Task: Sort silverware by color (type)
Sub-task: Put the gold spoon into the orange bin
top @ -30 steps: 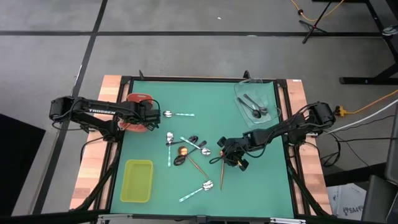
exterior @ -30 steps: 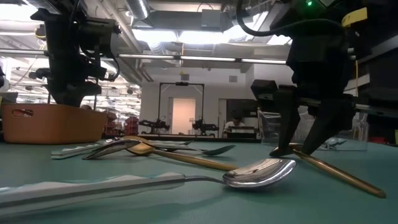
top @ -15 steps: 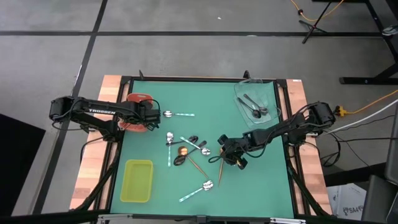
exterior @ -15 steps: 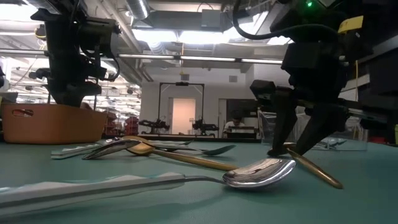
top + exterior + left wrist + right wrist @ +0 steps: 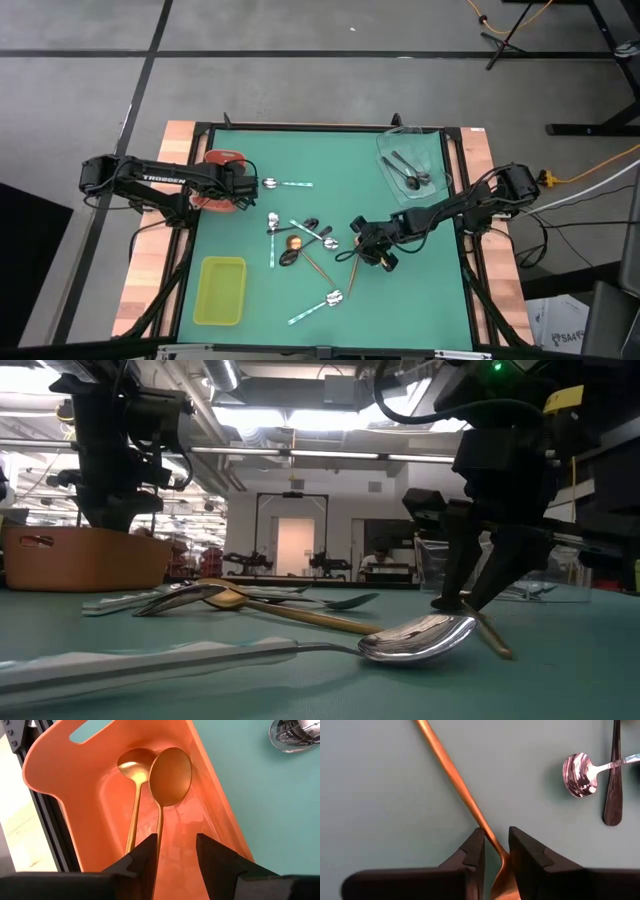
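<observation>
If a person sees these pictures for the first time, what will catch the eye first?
First, the right hand near the table's middle, its fingers still part open around the neck of a copper spoon on the green mat. Next, the loose heap of mixed spoons just to its left. Then the red tray at the left edge, with two copper spoons already in it and the left hand hovering open above it.

Two dark jointed arms, white lettering, black cables, wedge-shaped fingers (image 5: 530, 855)
</observation>
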{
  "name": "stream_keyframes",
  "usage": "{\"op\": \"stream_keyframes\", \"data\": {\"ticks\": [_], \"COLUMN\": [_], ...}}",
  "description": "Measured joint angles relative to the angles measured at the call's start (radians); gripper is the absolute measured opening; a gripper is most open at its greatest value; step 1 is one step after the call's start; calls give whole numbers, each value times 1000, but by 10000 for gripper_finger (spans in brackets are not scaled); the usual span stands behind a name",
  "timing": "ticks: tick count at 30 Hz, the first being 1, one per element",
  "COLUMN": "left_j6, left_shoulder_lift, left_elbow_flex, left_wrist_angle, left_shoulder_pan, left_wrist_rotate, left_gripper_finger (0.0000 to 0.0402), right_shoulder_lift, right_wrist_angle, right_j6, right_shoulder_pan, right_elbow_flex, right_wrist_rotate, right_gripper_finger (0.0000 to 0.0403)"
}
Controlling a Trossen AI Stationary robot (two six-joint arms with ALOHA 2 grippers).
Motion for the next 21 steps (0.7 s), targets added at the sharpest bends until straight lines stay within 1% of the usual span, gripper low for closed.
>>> {"op": "stream_keyframes", "data": {"ticks": [9,17,21], "left_j6": [0,-4,-4], "left_shoulder_lift": [0,0,0], "left_elbow_flex": [0,0,0], "left_wrist_angle": [0,0,0], "left_shoulder_pan": [0,0,0], "left_wrist_rotate": [0,0,0], "left_gripper_finger": [130,130,130], "right_shoulder_lift": [0,0,0], "right_wrist_angle": [-4,-18,-112], "right_j6": [25,194,259], "right_shoulder_pan": [0,0,0], "right_elbow_flex": [-1,0,43], "right_wrist_rotate": [-6,-5,-22], "right_gripper_finger": [62,61,61]}}
